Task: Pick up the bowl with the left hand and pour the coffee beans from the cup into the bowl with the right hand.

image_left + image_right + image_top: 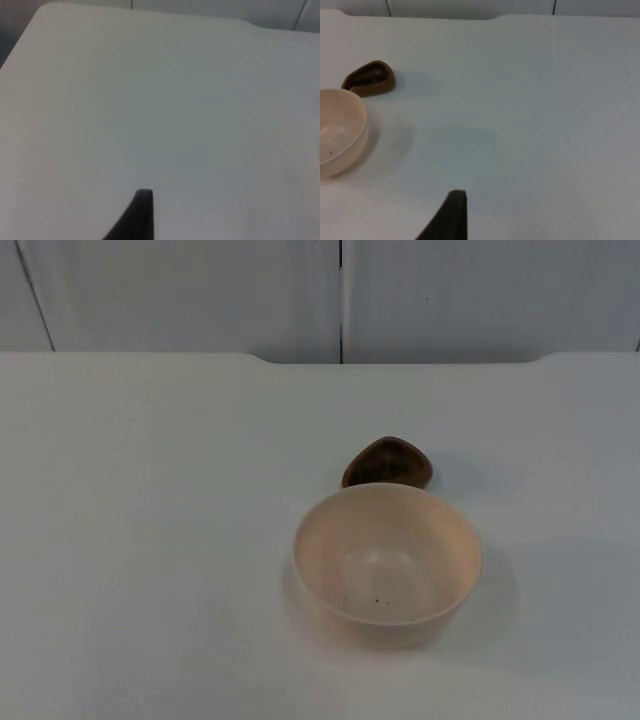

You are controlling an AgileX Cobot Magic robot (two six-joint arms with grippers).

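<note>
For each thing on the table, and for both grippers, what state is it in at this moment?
bowl: upright on the table, not held, almost empty, a few dark specks inside.
cup: brown, standing on the table just behind the bowl, not held, dark coffee beans inside.
left gripper: above bare table, away from the bowl, holding nothing.
right gripper: above the table, to the side of bowl and cup, holding nothing.
</note>
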